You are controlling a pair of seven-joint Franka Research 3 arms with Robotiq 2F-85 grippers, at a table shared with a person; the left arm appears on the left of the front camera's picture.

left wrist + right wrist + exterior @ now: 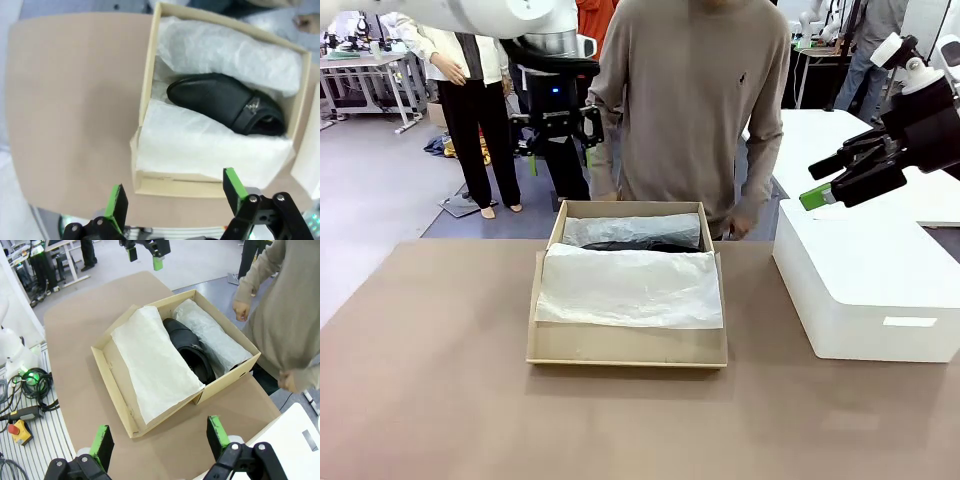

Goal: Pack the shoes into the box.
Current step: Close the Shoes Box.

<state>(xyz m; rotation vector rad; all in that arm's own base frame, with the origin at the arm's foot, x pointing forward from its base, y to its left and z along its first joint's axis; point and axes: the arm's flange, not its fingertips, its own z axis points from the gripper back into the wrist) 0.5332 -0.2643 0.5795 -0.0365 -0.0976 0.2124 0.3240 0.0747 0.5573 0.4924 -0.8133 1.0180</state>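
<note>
On the tan table (420, 400), a brown cardboard shoebox (620, 348) held a shiny black leather shoe (220, 102) amid tissue (630, 285). Left tool (175, 184) and right tool (158, 427) hung released; closing seemed next.

- The left arm (470, 15) is reaching in from the upper left, carrying its wrist high.
- The left gripper (560, 140) is aiming downward, its jaws standing wide apart with nothing between them.
- The right arm (925, 80) is coming in from the right, wrist raised.
- The right gripper (823, 182) is pointing leftward and down, its green-padded fingers (103, 440) spreading wide and gripping nothing.
- The person (695, 90) is standing with both arms hanging, one hand (241, 310) loosely curling and the other hand (287, 381) resting near the hip.
</note>
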